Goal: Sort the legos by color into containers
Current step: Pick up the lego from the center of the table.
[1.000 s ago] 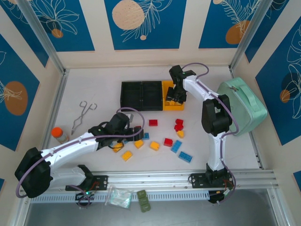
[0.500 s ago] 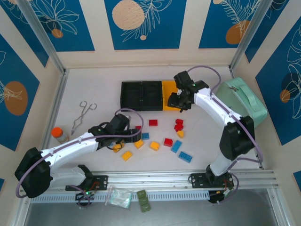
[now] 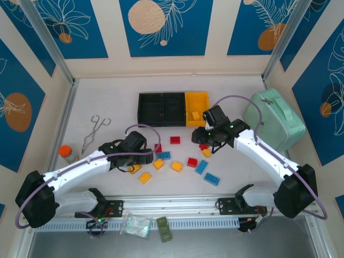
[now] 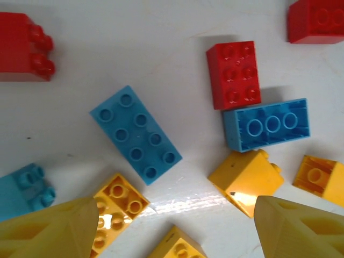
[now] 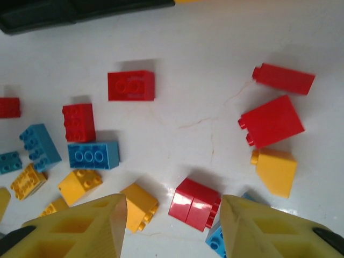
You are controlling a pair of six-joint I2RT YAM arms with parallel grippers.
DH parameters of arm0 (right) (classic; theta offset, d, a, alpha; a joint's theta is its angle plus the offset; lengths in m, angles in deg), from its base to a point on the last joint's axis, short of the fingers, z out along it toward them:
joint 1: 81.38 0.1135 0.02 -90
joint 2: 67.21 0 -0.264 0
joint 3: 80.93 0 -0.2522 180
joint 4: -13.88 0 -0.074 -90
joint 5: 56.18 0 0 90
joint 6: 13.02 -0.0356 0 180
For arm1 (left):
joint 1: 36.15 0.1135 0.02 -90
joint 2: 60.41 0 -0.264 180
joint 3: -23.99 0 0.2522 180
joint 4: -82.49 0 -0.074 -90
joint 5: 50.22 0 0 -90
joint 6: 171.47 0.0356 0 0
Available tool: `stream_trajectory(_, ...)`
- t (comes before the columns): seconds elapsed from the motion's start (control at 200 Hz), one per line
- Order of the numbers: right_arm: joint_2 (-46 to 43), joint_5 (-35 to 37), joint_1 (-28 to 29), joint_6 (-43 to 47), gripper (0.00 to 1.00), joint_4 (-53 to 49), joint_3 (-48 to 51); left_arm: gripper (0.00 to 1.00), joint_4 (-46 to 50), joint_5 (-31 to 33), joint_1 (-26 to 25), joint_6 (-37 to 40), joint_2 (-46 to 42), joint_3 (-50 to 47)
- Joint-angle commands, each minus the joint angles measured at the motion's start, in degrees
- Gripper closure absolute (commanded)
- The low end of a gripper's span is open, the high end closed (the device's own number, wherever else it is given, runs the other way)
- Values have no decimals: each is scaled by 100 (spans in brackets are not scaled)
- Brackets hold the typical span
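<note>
Now that the right gripper (image 3: pixel 206 138) has swung back from the yellow container (image 3: pixel 196 101), jaws apart and empty over the scattered legos (image 3: pixel 176 166), another pick looks due; the left gripper (image 4: pixel 176 212) hovers wide nearby.

You've got the bins (image 3: pixel 162 123) in a row at mid-table (image 3: pixel 107 97), toward the back. One lego lies in the rightmost bin. The rest are scattered on the table just before the bins. The case (image 3: pixel 274 121) stands right of the bins. The tongs (image 3: pixel 95 131) lie to their left, with the jar (image 3: pixel 67 153) left of those and nearer you. The bag (image 3: pixel 134 223) and blocks (image 3: pixel 164 228) lie side by side past the near edge.
</note>
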Motion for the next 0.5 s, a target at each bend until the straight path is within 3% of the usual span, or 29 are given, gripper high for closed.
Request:
stream_trajectory(0.0,-159,-185,141,-314,51,243,317,24,484,366,172,-73,-17,197)
stream_trajectory(0.195,-104,-106,519,-600,50,466,644,24,410,367,317,-117,179,214)
stream_trajectory(0.32,-33,-68,699,-712,50,566,710,24,521,719,443,-92,420,319)
stream_trajectory(0.495,-23,55,905,-812,50,560,772,23,224,719,1209,351,743,404)
